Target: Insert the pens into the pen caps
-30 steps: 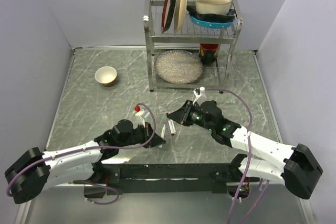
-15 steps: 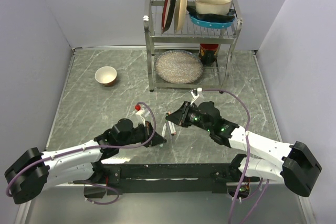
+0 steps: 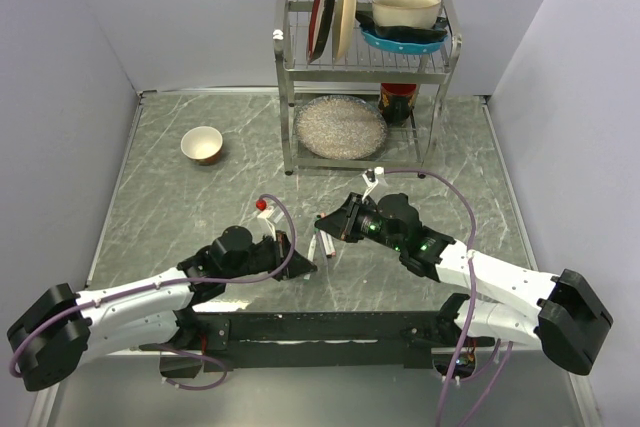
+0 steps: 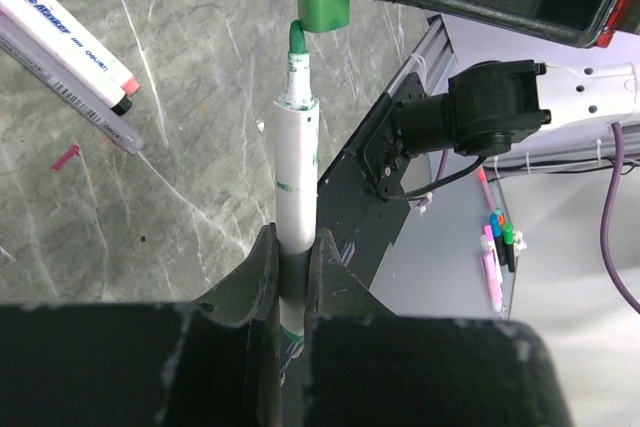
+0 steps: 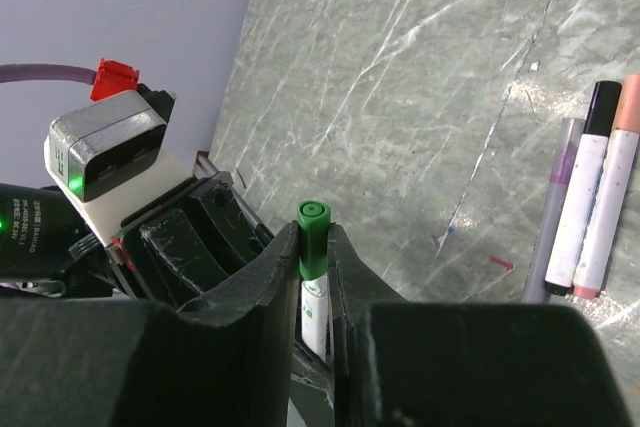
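My left gripper point(image 4: 295, 242) is shut on a white pen point(image 4: 296, 172) whose green-stained tip points away from it. That tip meets the open end of a green pen cap point(image 4: 320, 2). The right gripper point(image 5: 314, 237) is shut on this green cap point(image 5: 313, 232), with the white pen point(image 5: 315, 312) right behind it. From above, the left gripper point(image 3: 303, 267) and the right gripper point(image 3: 326, 222) face each other over the table's near middle. Several more markers point(image 5: 590, 197) lie side by side on the marble. No dark red cap shows.
A metal dish rack point(image 3: 290, 67) with plates and a pot stands at the back, a speckled plate point(image 3: 340, 127) and a red mug point(image 3: 398, 102) under it. A small bowl point(image 3: 202, 144) sits at the back left. Coloured markers point(image 4: 497, 247) lie beyond the table edge.
My right gripper has shifted slightly left, bringing the green cap closer to the pen in the left gripper. The left arm has barely moved.
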Robot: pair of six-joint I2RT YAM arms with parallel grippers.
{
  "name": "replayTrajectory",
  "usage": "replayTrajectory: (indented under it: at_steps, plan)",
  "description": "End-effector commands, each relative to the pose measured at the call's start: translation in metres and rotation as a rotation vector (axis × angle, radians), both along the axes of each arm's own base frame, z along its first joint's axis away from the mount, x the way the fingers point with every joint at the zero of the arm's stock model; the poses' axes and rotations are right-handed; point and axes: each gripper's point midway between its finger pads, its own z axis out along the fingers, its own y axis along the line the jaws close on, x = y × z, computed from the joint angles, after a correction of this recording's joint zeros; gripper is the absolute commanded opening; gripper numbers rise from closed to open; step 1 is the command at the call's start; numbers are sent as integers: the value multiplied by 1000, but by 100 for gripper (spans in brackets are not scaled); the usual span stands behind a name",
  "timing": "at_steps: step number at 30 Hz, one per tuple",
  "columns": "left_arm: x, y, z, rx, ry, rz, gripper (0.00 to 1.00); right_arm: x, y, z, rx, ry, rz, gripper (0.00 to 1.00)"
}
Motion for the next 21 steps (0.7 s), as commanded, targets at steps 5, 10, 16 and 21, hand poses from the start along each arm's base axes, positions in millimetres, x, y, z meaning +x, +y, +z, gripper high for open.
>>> replayTrajectory:
  at_steps: [5, 10, 16, 21]
  plan:
    - [-2, -7, 35, -104, -54, -25, 1, 5, 2, 28, 1, -91, -2, 0]
    - [-2, -6, 35, -105, -54, -22, 1, 6, 6, 31, -1, -93, 13, 0]
    - [-2, -6, 35, -103, -56, -24, 1, 4, 7, 25, 6, -82, 21, 0]
    - [0, -5, 33, -95, -56, -14, 1, -1, 7, 26, 17, -83, 36, 0]
